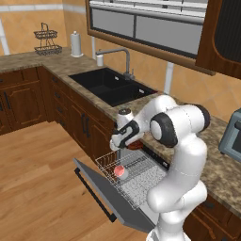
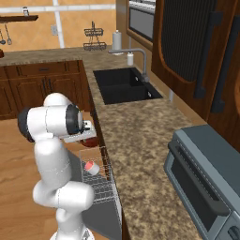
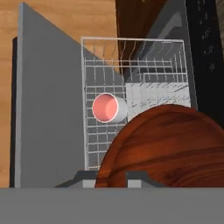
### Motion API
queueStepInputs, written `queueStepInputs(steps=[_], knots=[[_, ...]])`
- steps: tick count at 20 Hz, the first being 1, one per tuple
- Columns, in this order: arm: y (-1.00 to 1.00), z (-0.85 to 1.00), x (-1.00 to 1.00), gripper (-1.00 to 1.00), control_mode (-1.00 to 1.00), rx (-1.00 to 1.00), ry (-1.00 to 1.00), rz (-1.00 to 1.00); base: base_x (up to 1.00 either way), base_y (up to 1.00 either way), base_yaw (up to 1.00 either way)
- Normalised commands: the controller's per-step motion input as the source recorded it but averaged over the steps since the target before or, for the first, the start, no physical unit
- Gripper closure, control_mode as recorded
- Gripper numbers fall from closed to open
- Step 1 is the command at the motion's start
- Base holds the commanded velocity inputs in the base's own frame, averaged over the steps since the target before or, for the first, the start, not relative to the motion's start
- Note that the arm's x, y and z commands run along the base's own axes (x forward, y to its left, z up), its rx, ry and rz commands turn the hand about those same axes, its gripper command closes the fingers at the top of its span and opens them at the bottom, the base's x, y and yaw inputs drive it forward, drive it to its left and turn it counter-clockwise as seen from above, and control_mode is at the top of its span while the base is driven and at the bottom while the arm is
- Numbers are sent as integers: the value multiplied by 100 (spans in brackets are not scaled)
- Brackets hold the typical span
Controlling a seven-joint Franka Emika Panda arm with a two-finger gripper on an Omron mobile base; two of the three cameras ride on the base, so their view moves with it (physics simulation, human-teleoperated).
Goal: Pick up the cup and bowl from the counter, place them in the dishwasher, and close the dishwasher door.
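The dark reddish-brown bowl (image 3: 166, 144) hangs over the white wire rack (image 3: 140, 78) of the open dishwasher, and my gripper (image 3: 111, 178) is shut on its rim. From the left base view, the bowl (image 1: 135, 145) shows just under the hand, at the counter's front edge. The white cup (image 3: 108, 107) with its pink-red inside lies on its side in the rack, also visible as the cup (image 1: 121, 172) and the cup (image 2: 90, 166). The grey dishwasher door (image 1: 101, 188) is partly open, slanting outward, its black bar handle (image 1: 94, 195) toward the floor.
The granite counter (image 2: 136, 136) runs along the wall with a black sink (image 1: 110, 84) and faucet. A grey toaster oven (image 2: 206, 173) stands on the counter to the right. A paper towel roll (image 1: 76, 44) and a wire basket sit far back. Wood floor lies left of the door.
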Motion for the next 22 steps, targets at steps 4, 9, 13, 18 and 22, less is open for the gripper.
queueStepInputs(steps=[4,9,13,18,22], knots=[[26,-100,-5,100,-100,0,15,0,0,0,0],[17,-93,21,100,-100,0,5,-3,0,0,0],[1,-73,42,100,-100,-2,15,-4,0,0,0],[0,-65,38,100,-100,-5,3,-3,0,0,0],[-11,-66,55,100,-100,-7,0,-5,0,0,0]])
